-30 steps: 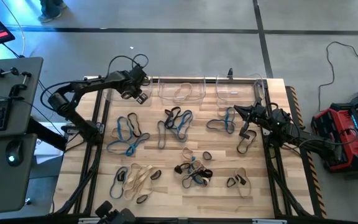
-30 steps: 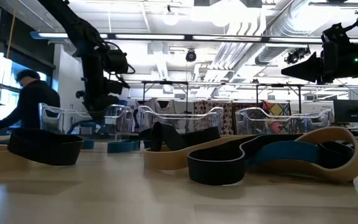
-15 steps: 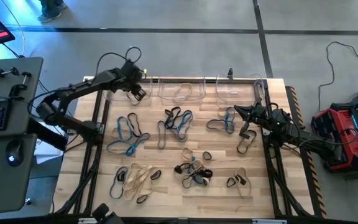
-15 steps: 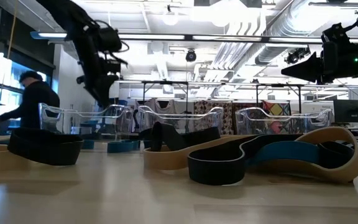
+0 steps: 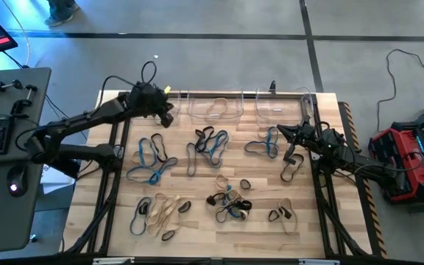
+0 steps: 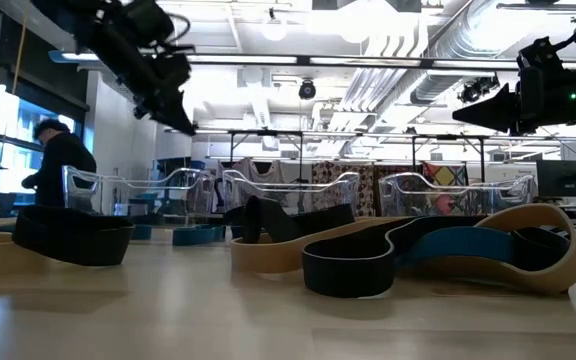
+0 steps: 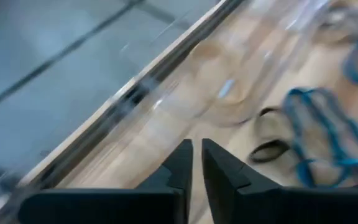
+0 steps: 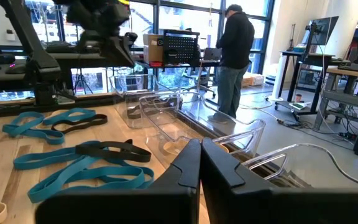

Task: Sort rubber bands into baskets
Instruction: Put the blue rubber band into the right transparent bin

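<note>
Above the counter's far-left corner: left hand, fingers nearly pressed together, nothing between them, by the left basket | right side: right hand pressed together, empty | far edge: three clear baskets in a row | centre: rubber bands scattered, black, tan, blue | beyond: a person standing.

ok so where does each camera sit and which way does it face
High: above the table, straight down; both arms, left gripper, right gripper, baskets, bands.
Low: tabletop height, level across bands to baskets; arms overhead.
Left wrist: past shut fingers at a basket's wall.
Right wrist: past shut fingers, across bands; a person beyond.
Shared: high and low both show all three baskets.
</note>
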You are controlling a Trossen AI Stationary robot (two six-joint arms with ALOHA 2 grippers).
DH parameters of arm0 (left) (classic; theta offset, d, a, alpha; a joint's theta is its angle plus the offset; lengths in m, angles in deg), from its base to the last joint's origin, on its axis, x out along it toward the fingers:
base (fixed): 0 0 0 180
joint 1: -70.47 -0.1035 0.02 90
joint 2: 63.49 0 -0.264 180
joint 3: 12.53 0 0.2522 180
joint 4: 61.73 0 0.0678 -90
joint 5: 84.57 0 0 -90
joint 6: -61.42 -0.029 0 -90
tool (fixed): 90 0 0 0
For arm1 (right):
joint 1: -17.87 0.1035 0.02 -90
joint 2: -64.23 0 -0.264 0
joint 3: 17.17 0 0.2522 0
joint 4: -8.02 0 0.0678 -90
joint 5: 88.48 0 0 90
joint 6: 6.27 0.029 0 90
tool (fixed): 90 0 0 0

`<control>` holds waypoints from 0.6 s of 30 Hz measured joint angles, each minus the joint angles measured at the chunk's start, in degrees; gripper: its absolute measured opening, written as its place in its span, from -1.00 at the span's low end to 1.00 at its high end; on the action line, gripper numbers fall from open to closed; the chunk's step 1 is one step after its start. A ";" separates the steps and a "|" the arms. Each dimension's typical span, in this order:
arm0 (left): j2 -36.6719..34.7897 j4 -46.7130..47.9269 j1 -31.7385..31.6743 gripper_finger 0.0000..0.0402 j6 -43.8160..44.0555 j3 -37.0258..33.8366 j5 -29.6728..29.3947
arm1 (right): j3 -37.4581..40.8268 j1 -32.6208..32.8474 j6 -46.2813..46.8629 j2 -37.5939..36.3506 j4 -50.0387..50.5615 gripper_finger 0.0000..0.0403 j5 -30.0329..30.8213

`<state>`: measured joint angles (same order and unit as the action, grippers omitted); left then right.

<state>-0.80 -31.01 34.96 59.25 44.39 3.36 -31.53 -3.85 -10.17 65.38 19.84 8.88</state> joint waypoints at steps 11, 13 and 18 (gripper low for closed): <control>-3.34 -22.24 16.14 -1.00 -2.54 -9.27 0.06 | 0.00 -0.01 0.00 0.00 0.00 -1.00 0.00; -3.34 -25.64 18.31 -1.00 -2.54 -10.92 0.04 | 0.02 0.00 0.00 0.00 0.00 -1.00 0.00; -3.32 -31.19 22.64 -1.00 -2.56 -14.24 0.04 | 0.00 -0.01 -0.01 0.00 0.00 -1.00 0.00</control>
<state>-4.12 -62.20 57.60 56.69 30.15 3.41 -31.53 -3.86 -10.19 65.38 19.84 8.88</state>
